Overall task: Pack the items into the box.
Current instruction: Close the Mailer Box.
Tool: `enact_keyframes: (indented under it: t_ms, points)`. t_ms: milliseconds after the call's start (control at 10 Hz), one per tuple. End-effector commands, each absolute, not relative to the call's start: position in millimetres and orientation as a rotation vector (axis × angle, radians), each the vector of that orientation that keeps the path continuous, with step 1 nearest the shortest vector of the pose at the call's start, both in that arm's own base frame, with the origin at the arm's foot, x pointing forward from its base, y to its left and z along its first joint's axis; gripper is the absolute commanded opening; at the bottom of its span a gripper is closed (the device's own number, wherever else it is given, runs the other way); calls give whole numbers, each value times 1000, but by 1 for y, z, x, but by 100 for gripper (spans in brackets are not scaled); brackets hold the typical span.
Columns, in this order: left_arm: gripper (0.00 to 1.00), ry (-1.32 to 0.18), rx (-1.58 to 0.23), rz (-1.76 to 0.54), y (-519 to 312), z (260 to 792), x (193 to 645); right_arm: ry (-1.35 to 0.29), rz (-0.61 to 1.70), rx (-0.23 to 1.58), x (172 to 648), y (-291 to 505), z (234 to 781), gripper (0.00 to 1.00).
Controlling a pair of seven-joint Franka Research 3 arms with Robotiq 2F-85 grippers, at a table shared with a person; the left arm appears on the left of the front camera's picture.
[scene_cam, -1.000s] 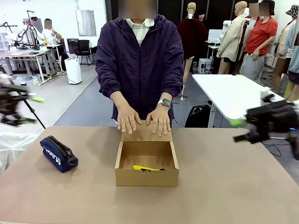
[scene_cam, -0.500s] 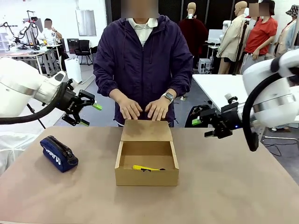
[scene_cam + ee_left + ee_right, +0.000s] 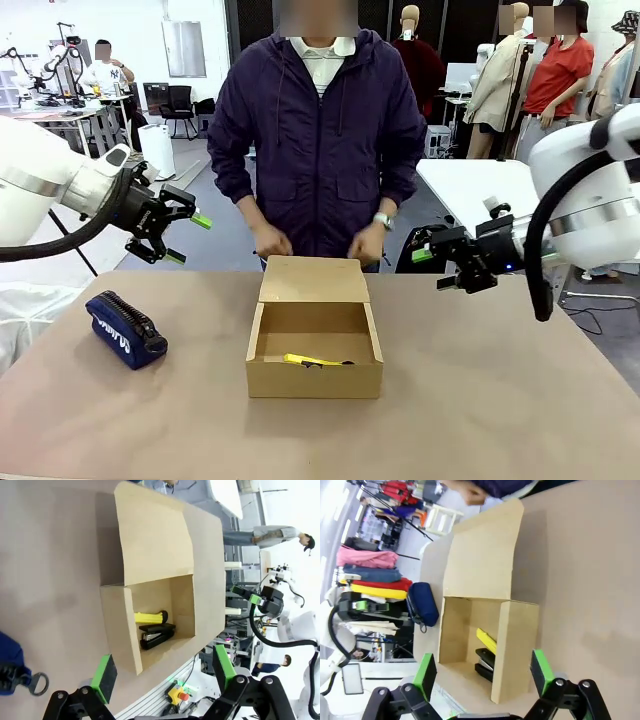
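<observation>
Front view: the box (image 3: 314, 381) sits mid-table with its flap standing open toward twelve o'clock. The left gripper (image 3: 190, 240) at ten o'clock and the right gripper (image 3: 432, 270) at two hover fully spread, holding nothing.

Left wrist view: the yellow knife (image 3: 150, 616) and black gadget (image 3: 156, 635) lie inside the box.

Right wrist view: the flap stands up, so a one-sided push on it would likely skid the light box.

Pers. hands (image 3: 272, 242) off box flap (image 3: 313, 280); L gripper (image 3: 189, 239), R gripper (image 3: 432, 270) moved in.
</observation>
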State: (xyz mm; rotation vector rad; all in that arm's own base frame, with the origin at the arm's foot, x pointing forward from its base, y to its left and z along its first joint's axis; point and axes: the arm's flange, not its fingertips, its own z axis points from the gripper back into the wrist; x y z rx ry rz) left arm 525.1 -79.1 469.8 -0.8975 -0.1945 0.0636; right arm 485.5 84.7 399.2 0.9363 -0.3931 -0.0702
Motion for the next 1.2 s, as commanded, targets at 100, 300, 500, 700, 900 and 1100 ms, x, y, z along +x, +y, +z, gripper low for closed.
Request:
enact_keyframes:
  t_ms: [100,300,500,700,900,1100]
  points:
    - [100,-16,-1033,35,-115,402,610,-183,-255,1121,598,115,374,100]
    - [100,32,-1034,91,-122,365,628,-65,-338,1140,636,120,346,100]
    - [100,72,-1134,79,-144,325,636,64,-325,1153,658,124,313,100]
    - [100,118,-1307,82,-161,304,643,159,-321,1159,667,132,292,100]
    - [100,48,-1383,87,-179,295,649,190,-292,1167,665,140,282,100]
    - [100,40,-1412,97,-193,290,657,173,-220,1273,663,146,279,100]
